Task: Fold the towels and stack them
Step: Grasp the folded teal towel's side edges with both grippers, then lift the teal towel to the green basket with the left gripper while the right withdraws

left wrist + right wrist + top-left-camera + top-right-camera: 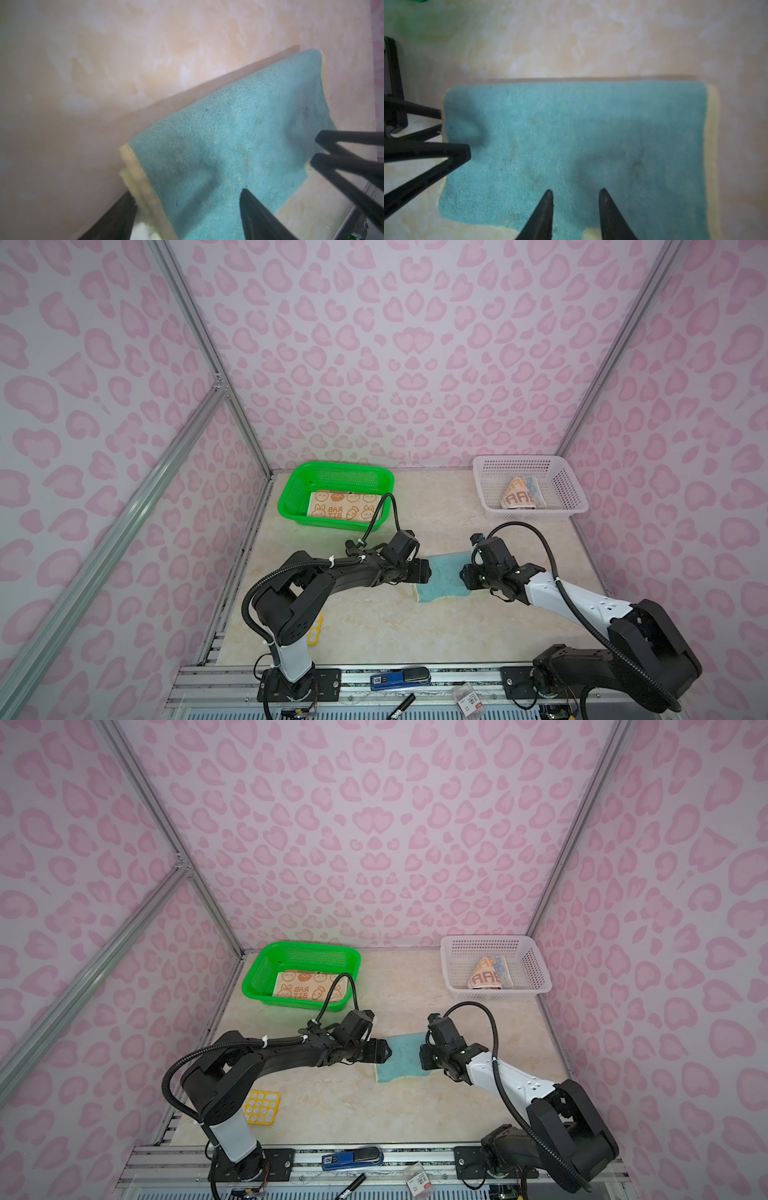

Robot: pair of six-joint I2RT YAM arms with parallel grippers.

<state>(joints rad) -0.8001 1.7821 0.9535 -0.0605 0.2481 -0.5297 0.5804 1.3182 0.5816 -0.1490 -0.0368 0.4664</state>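
Note:
A light blue towel with a cream edge lies folded in the middle of the table. My left gripper is at its left end, open wide, with the cream edge between the jaws. At the towel's right end my right gripper hovers low over the blue cloth, jaws narrowly open and holding nothing. A beige rabbit-print towel lies flat in the green basket. A cream towel with big letters sits crumpled in the white basket.
The green basket stands at the back left, the white basket at the back right. A yellow plastic grid lies by the left arm's base. A blue stapler-like tool and a marker rest on the front rail.

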